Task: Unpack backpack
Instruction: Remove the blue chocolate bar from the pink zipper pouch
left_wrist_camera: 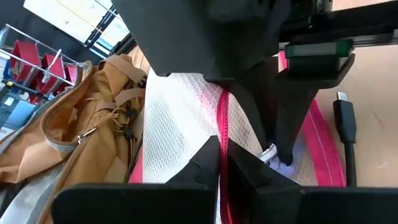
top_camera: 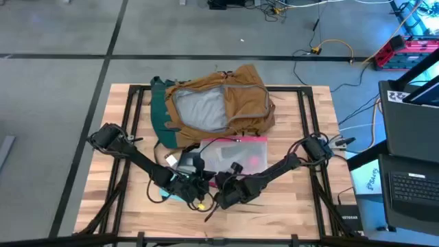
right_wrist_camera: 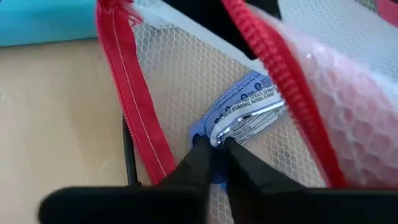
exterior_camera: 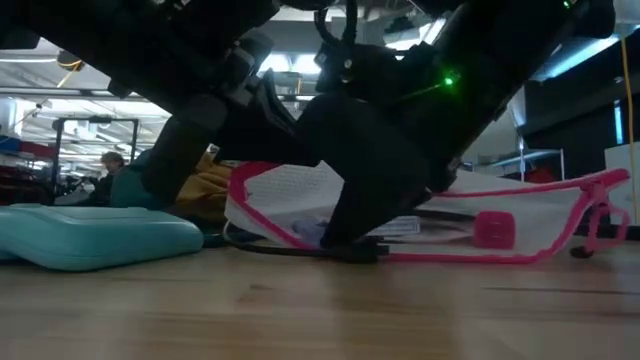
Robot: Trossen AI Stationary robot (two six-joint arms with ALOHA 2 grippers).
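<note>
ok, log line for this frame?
left gripper: jaws shut on pouch zip edge | right gripper: jaws shut on packet inside pouch | backpack: open, behind pouch

both arms are stretched in low toward the middle front, wrists nearly touching. left gripper (left_wrist_camera: 222, 163) has its fingers pinched tight together. right gripper (right_wrist_camera: 214, 163) is angled down, fingertips (right_wrist_camera: 198, 155) also closed, clamped on something small.

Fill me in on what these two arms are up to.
The tan-brown fabric backpack lies open at the table's far side. In front of it, the left gripper pinches the pink zip edge of the clear mesh pouch. The right gripper reaches inside, shut on a small blue-labelled packet.
</note>
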